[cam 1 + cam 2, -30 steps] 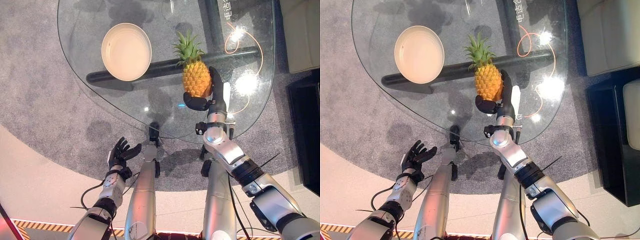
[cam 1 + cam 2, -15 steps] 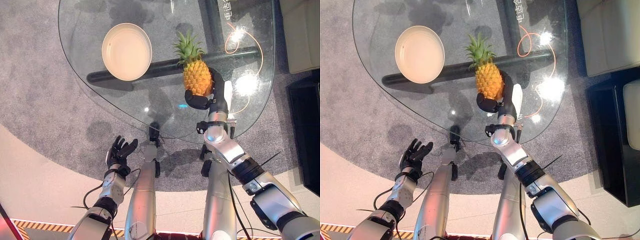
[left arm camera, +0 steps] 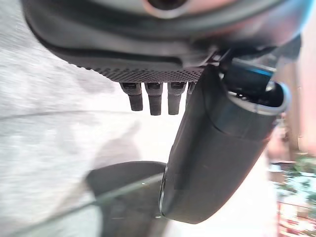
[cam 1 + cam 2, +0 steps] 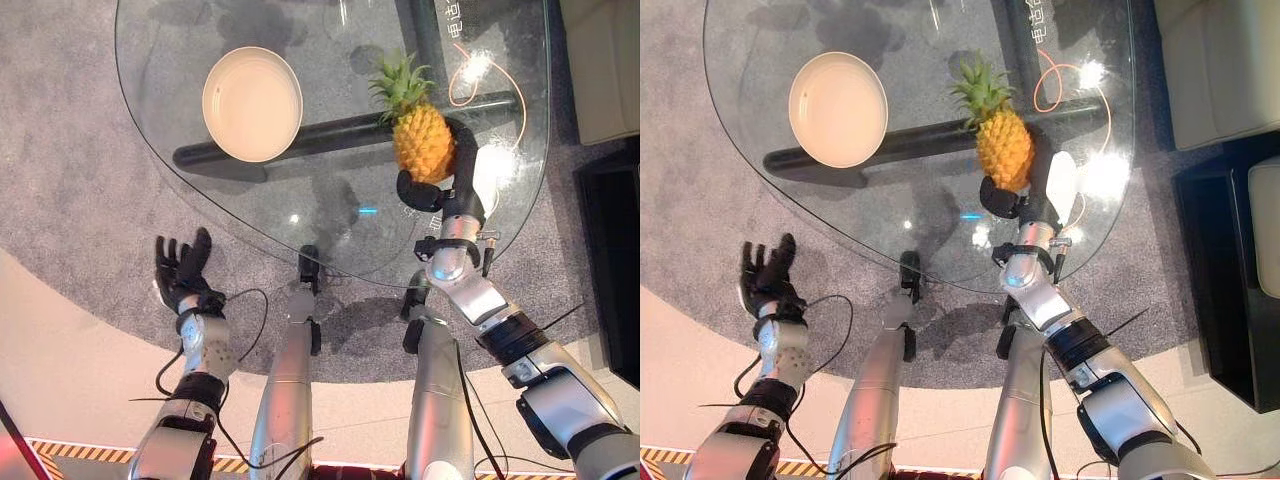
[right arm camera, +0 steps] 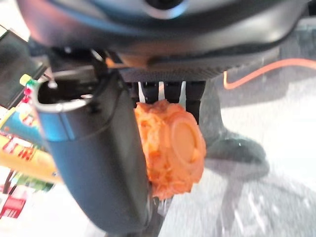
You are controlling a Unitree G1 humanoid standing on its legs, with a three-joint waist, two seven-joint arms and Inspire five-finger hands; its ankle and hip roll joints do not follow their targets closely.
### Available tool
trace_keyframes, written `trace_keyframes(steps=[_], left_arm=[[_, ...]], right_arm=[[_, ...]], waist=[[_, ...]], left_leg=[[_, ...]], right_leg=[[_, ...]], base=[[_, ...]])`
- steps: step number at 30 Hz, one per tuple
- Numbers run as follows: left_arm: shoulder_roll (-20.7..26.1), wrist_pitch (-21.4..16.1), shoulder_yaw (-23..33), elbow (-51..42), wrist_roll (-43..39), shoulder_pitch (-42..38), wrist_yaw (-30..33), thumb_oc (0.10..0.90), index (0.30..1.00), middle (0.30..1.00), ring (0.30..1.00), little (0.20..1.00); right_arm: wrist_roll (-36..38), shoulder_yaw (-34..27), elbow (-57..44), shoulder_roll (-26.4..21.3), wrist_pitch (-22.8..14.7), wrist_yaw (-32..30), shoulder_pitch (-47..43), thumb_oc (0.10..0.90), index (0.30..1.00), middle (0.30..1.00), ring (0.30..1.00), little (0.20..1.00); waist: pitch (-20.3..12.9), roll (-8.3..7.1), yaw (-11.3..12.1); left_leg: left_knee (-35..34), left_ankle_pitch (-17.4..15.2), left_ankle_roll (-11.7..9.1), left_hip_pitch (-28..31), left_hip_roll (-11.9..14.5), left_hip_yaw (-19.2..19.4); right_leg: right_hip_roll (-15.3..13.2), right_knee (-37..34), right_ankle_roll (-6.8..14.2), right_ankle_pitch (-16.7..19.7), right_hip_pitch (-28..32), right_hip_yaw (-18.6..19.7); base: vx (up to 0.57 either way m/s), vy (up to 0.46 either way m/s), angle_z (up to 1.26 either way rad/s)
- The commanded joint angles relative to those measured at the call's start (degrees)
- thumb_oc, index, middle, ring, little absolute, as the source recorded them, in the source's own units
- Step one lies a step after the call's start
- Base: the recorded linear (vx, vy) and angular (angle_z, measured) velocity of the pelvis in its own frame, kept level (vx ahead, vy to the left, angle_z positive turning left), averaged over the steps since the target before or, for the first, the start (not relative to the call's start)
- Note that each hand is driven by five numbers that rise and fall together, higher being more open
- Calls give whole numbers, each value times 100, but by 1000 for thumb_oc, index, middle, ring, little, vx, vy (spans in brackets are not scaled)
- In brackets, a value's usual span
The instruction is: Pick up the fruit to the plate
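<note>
1. Since the earlier frames, we see the pineapple (image 4: 422, 142) carried to the robot's right and a little farther from the body, while our left hand (image 4: 180, 272) has swung out to the left and turned its fingers up.
2. Our right hand (image 4: 440, 180) has thumb and fingers curled round the lower half of the pineapple, which it holds upright over the glass table (image 4: 330, 215); whether the fruit's base touches the glass we cannot tell. The right wrist view shows the orange base (image 5: 173, 148) wedged between thumb and fingers.
3. Our left hand hangs over the carpet off the table's edge, fingers spread and straight, holding nothing.
4. We judge the pineapple to be stiff and bumpy-skinned, so it should not slip easily. If it is a real fruit it would be fairly heavy and top-loaded by its leafy crown (image 4: 403, 82). The body is the place to hold; the leaves look a poor handle.
5. The cream plate (image 4: 252, 103) sits well apart to the left on the glass, shallow and empty. Laid on its side, the fruit could roll, so we should lower it gently.
</note>
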Motion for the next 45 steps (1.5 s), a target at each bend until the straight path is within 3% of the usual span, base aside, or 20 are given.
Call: trace_keyframes(steps=[1, 9, 12, 27, 30, 39, 45], left_arm=[[389, -812, 281, -336, 493, -449, 445, 800, 900, 900, 900, 900], [290, -1283, 308, -1404, 1456, -798, 754, 800, 900, 900, 900, 900], [222, -1301, 296, -1772, 1715, -865, 715, 800, 900, 900, 900, 900], [187, 16, -347, -3235, 1346, -1447, -651, 800, 900, 900, 900, 900], [140, 93, -432, -3228, 1224, -1505, -819, 800, 900, 900, 900, 900], [81, 819, -857, -3328, 655, -1869, -1547, 800, 900, 900, 900, 900], [27, 1250, -1034, -3432, 443, -1983, -1666, 800, 900, 900, 900, 900]], right_arm=[[-732, -238, -744, -309, -440, -550, -393, 100, 300, 300, 300, 200], [-1357, -503, -982, -351, -960, -487, -288, 100, 300, 300, 300, 200], [-1515, -572, -1032, -335, -1118, -468, -260, 100, 300, 300, 300, 200], [-2038, -639, -1437, -232, -1776, 15, -516, 100, 300, 300, 300, 200], [-2076, -600, -1531, -202, -1752, 84, -557, 100, 300, 300, 300, 200], [-2008, -360, -1799, -156, -1714, 318, -852, 100, 300, 300, 300, 200], [-1924, -183, -1904, -158, -1615, 544, -1016, 100, 300, 300, 300, 200]], waist=[[-99, 233, -124], [-99, 199, -160], [-99, 189, -166], [-99, 124, -258], [-99, 107, -277], [-99, 62, -327], [-99, 81, -333]], left_leg=[[388, -646, 192, 88, -369, 244], [276, -639, 183, 105, -357, 257], [235, -643, 174, 141, -351, 262], [28, -604, 166, 327, -328, 342], [2, -636, 163, 394, -333, 354], [-77, -622, 147, 499, -319, 419], [-109, -616, 154, 533, -329, 446]], right_leg=[[357, -923, -47, 468, 155, -164], [385, -1030, -20, 471, 216, -168], [385, -1063, -10, 467, 267, -178], [372, -1398, 60, 627, 526, -193], [370, -1424, 76, 600, 589, -191], [341, -1585, 109, 676, 725, -213], [323, -1638, 110, 699, 758, -221]], base=[[-40, 1, -2], [-50, -31, -3], [-47, -35, 0], [-17, -11, 0], [0, 0, 0], [-2, -3, -2], [0, 0, 0]])
